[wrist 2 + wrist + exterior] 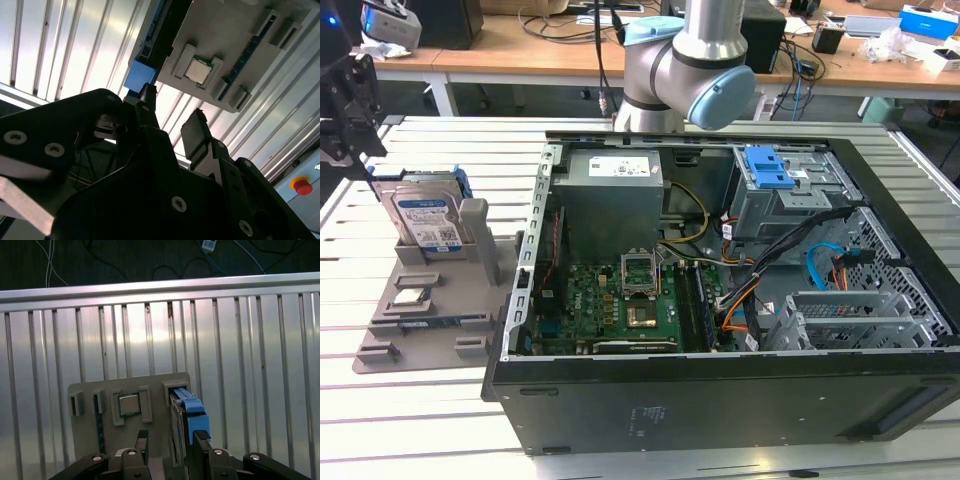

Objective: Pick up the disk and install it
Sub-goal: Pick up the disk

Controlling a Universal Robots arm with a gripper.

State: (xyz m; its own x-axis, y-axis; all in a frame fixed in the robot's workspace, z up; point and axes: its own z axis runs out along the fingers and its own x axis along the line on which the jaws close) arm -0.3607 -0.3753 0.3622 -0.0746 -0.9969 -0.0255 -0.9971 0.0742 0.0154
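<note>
On the bench (440, 420), a holder (380, 345) lies to the exterior view's left of the case (720, 400). The disk (425, 215) stands upright in the holder's rear slot. 1 chip (410, 296) lies in a recess before it. The tool (172, 440) hangs above the disk.

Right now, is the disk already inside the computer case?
No, the disk stands upright in the grey holder, outside the computer case, at the exterior view's left.

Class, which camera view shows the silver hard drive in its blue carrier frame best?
The exterior view: the flat silver hard drive stands upright in the grey plastic holder, label facing the camera. In both wrist views the hard drive appears edge-on, mostly blue frame.
</note>
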